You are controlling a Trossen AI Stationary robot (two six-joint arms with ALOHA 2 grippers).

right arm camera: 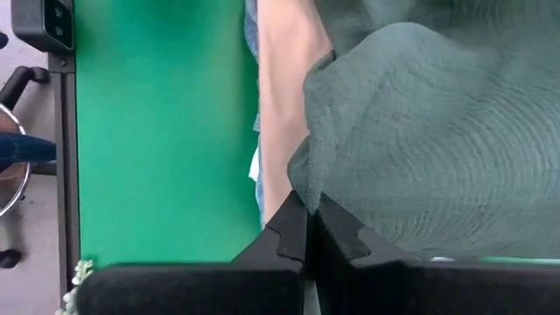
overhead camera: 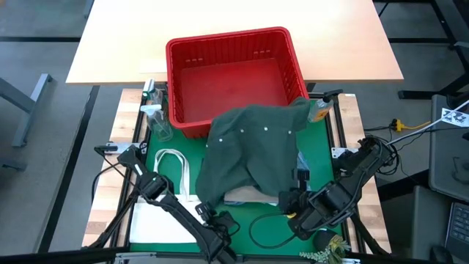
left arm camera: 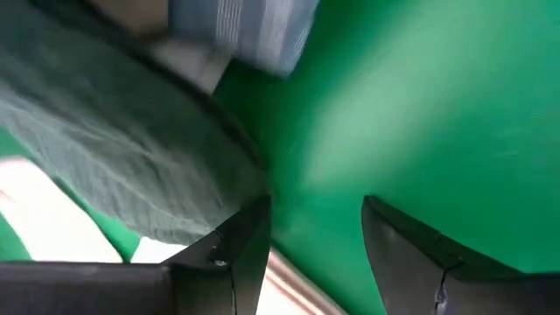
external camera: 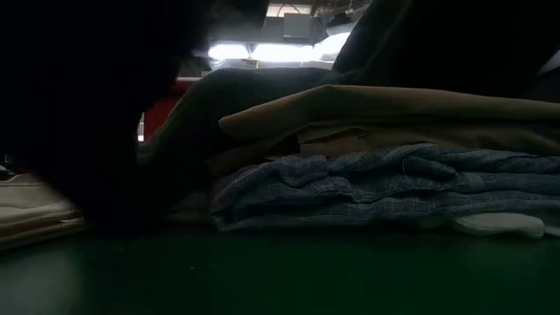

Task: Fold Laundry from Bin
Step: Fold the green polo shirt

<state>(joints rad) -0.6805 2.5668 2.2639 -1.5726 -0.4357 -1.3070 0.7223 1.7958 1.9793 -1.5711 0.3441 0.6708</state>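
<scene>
We pinch dark green cloth shirt [right arm camera: 420,131] edge with right tool [right arm camera: 308,229]; left tool [left arm camera: 315,254] spread beside it. Risk: shirt slips, dragging folded stack [external camera: 385,166] beneath.

Bin [overhead camera: 233,77] interior clear; green shirt [overhead camera: 253,150] draped over near rim, covers mat centre; bottles [overhead camera: 155,110] crowd left

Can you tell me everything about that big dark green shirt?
The dark green shirt is soft, slightly wrinkled cloth with a row of small white buttons. It lies spread out, draped over the near rim of the red bin and down across a stack of folded clothes on the green mat, covering most of the stack. The right gripper is shut on its edge. The left gripper is open beside its other near edge, with nothing between its fingers.
</scene>
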